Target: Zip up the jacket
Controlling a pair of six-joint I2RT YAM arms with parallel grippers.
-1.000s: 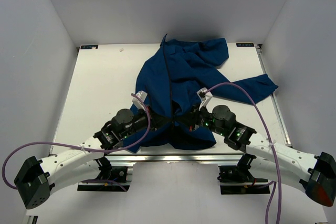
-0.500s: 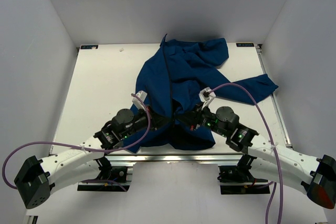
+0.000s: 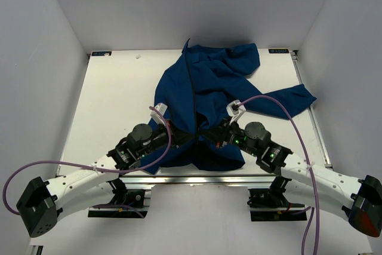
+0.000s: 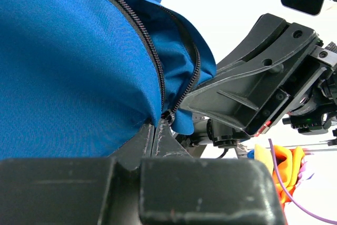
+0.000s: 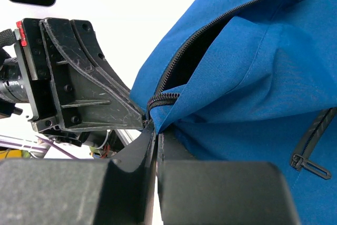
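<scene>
The jacket (image 3: 203, 88) lies crumpled on the white table (image 3: 113, 94), with its bulk in the middle and far half. One sleeve (image 3: 286, 100) is thrown out toward the right edge. Its dark front zipper (image 3: 191, 82) runs from the far end down toward the near hem, where both arms meet.

The left pincer (image 4: 157, 133) has its fingers pressed together, nipping the blue fabric at the very bottom of the zipper. A small dark piece (image 4: 167, 115), perhaps the slider, sits just above the fingertips. Above it the two rows of teeth part.

The right pincer (image 5: 156, 130) is likewise pressed together on the hem edge, pinching the cloth just below the curled lower end of the zipper. Above that grip the front gapes and shows the black lining (image 5: 195, 56).

The two pincers sit just beside each other, almost tip to tip, the left reaching in from the left and the right from the right. Each shows in the other's wrist view. A pocket zipper pull (image 5: 308, 164) lies flat on the fabric right of the right pincer.
</scene>
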